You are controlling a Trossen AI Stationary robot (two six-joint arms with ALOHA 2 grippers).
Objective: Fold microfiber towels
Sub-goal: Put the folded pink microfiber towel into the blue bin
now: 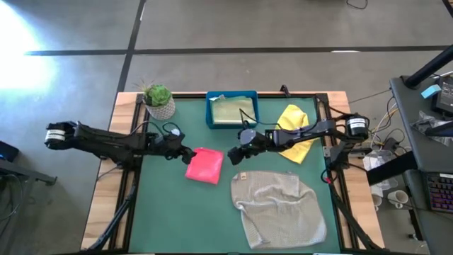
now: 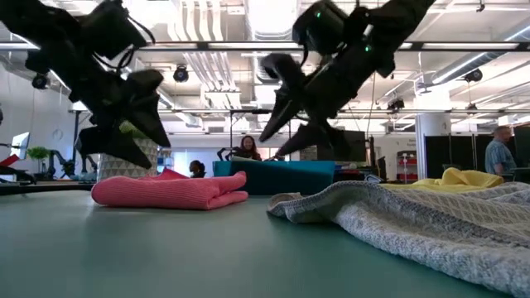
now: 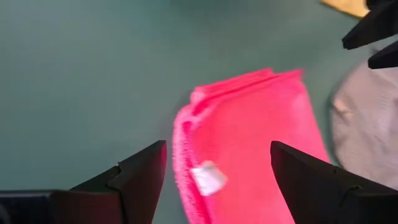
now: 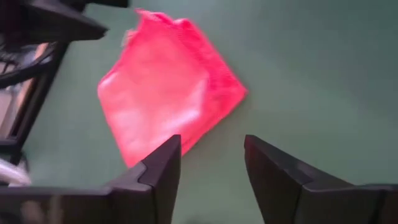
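A hot pink towel [image 1: 204, 166] lies folded flat on the green table, also in the low view [image 2: 170, 190] and both wrist views [image 3: 249, 137] [image 4: 168, 93]. My left gripper [image 1: 189, 151] hovers open just left of it, above the table. My right gripper [image 1: 232, 156] hovers open just right of it, above the table too. A larger light grey towel [image 1: 277, 205] lies crumpled at the near right. A yellow towel [image 1: 294, 132] lies crumpled under my right arm. An olive green towel [image 1: 233, 111] lies in the blue tray [image 1: 210, 113].
A small potted plant [image 1: 158, 100] stands at the far left corner. The blue tray sits at the far edge, middle. Bare green table shows at the near left. In the low view, people show in the room beyond the table.
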